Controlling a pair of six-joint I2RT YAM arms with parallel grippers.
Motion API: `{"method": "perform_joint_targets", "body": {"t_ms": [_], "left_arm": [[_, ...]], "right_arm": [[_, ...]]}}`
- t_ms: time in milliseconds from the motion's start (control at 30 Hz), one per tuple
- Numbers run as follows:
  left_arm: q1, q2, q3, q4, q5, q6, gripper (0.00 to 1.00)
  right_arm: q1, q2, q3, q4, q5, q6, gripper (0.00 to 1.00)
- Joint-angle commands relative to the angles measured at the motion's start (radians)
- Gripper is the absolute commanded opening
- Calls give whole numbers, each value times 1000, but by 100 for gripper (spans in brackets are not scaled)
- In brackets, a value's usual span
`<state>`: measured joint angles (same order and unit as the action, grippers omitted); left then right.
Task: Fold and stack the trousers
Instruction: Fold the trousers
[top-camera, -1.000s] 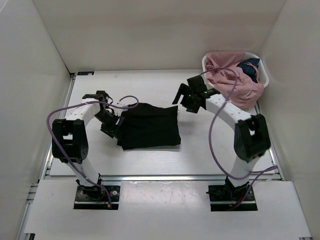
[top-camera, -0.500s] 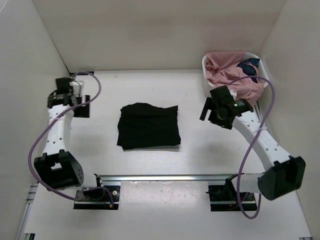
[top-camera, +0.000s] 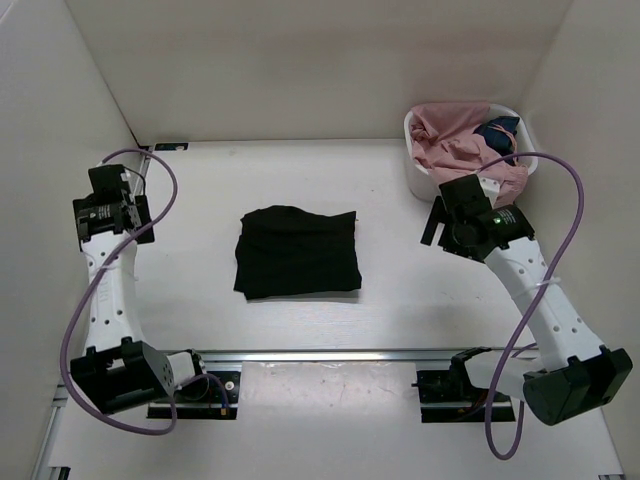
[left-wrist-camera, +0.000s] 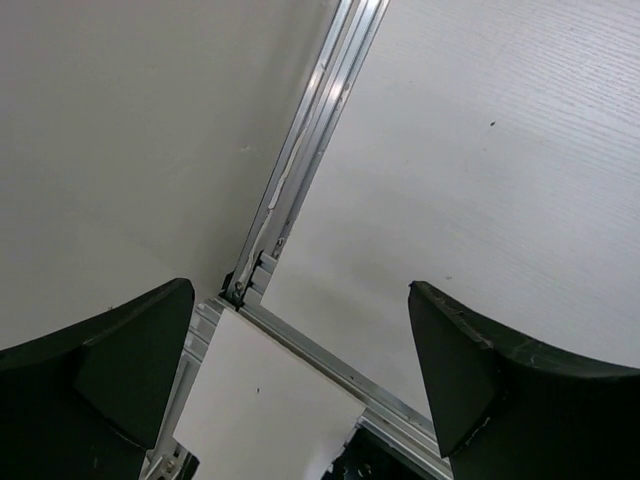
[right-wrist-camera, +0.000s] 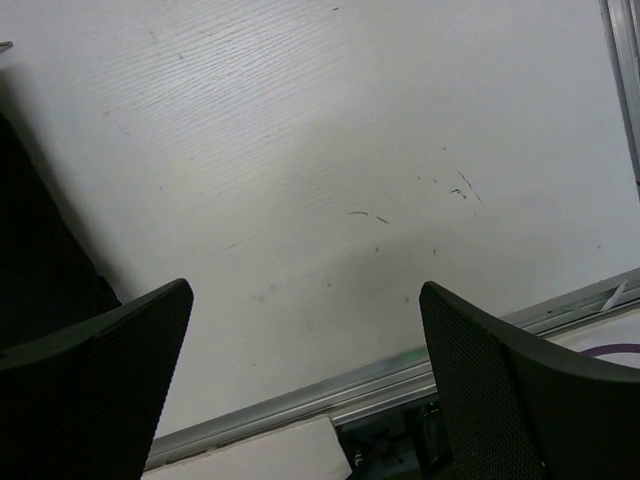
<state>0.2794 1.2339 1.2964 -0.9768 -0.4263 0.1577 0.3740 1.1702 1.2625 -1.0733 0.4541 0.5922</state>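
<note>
Black fabric sits folded in the middle of the table (top-camera: 400, 290): the trousers (top-camera: 298, 252) lie as a flat, roughly square bundle with a slightly ragged far edge, and neither arm touches them. From the top view I see the left gripper (top-camera: 108, 212) held off at the far left, close to the side wall and well apart from the trousers. In my left wrist view its fingers (left-wrist-camera: 110, 380) are spread wide with nothing between them, and under them are only the white tabletop and an aluminium rail (left-wrist-camera: 300, 180) running along the wall. The right gripper (top-camera: 450, 215) hangs to the right of the trousers, just near of the white basket (top-camera: 412, 178) in the far right corner. That basket holds pink clothes (top-camera: 455, 150) that spill over its rim, plus a dark blue item (top-camera: 497, 132) tucked toward its far right side. My right wrist view shows those fingers (right-wrist-camera: 110, 390) also parted wide and empty over bare, lightly scuffed tabletop. A dark patch (right-wrist-camera: 40, 250) fills that view's left edge, and I take it for the trousers' edge but cannot tell for sure. Purple cables (top-camera: 560, 200) loop off both arms.
</note>
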Motion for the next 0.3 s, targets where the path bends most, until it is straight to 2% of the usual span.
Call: {"method": "perform_joint_targets", "body": {"t_ms": [0,267], "left_arm": [[-3,-57,44,-40,-35,-20,100],[-3,-77,95,-92,-36,-20,100]], "right_arm": [[-1,-29,29,-24,49,-28,99],[-1,-72,-8,3,58,-72,99]]}}
